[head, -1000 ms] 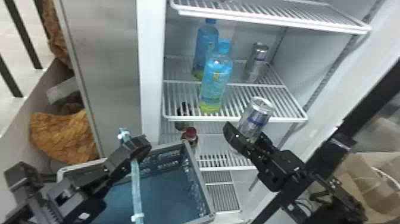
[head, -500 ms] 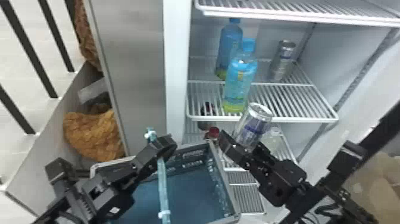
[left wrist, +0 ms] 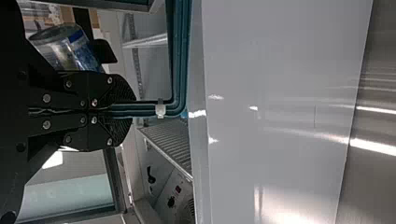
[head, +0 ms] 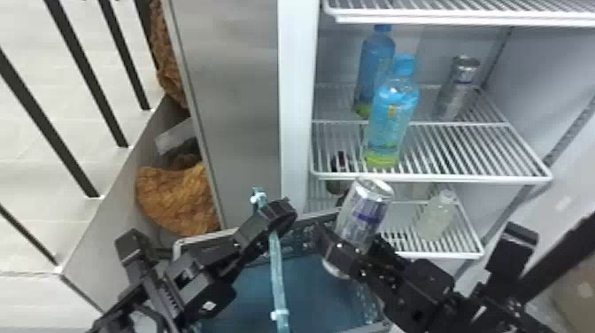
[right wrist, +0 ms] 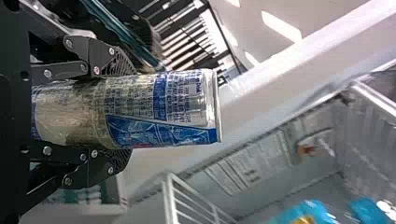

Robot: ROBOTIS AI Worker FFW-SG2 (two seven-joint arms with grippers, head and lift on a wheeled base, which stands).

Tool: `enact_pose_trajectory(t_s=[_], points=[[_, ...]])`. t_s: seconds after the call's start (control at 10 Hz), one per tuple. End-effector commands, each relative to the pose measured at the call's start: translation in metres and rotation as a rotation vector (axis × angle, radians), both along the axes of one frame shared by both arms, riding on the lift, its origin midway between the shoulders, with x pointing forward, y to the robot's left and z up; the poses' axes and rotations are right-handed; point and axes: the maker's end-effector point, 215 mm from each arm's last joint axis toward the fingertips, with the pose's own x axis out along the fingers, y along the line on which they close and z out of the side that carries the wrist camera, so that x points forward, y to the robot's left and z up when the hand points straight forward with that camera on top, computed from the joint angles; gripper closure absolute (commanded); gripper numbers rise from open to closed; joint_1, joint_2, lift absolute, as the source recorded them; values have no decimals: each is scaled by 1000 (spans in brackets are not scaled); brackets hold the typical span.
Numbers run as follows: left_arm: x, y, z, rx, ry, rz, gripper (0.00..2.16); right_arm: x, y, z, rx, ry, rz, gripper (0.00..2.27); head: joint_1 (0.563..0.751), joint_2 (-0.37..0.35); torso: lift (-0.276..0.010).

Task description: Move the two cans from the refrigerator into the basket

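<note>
**Operator:** Head view first: what have I got?

**Spotter:** Your left gripper (head: 278, 216) is at the basket's handle (head: 278, 270), with the basket (head: 204, 238) low in front of you. Your right gripper (head: 350, 241) has the first can (head: 365, 210) clamped between its fingers, tilted, in front of the refrigerator (head: 297, 110). From this angle it covers part of the basket's far rim.

**Operator:** And my second can?

**Spotter:** The second can (head: 458, 90) stands toward the back of the middle shelf (head: 447, 177), to your right of two blue bottles (head: 393, 117) (the nearer one partly hides the other).

**Operator:** Left wrist view?

**Spotter:** You have those fingers (left wrist: 116, 130) closed together on the handle, right beside a white tie (left wrist: 160, 110). Your first can shows farther off, at the other arm.

**Operator:** Right wrist view?

**Spotter:** You've got the first can gripped from both sides, a finger pad (right wrist: 119, 63) against its wall and one end sticking out past the tips. Beyond it you can see a white rack edge (right wrist: 172, 200) and something bright blue (right wrist: 308, 212), cut off by the view's edge.
</note>
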Motion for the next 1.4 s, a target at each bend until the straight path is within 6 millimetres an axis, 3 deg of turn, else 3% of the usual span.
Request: enact_pose_trajectory(t_s=[0.0,0.1,0.4,0.6,0.9,1.3], points=[[0,0,1,-2,-1,0,1200,-6,13,-10,11,34,39,1179,695,1,-35],[0,-1,1,-2,-1,-1,1200,-8,19,-14,17,47,63,1108,695,16,-35],[0,0,0,-2,1,0,1200,-12,30,-21,53,72,100,383,695,47,-35],[0,1,0,-4,1,3,1200,-4,17,-17,47,49,69,104,695,54,-35],[-1,1,-1,-4,3,3,1200,31,-55,14,-9,-83,-104,107,695,4,-35],[-2,2,-3,-5,10,5,1200,50,-126,43,-96,-189,-260,105,695,-117,-35]])
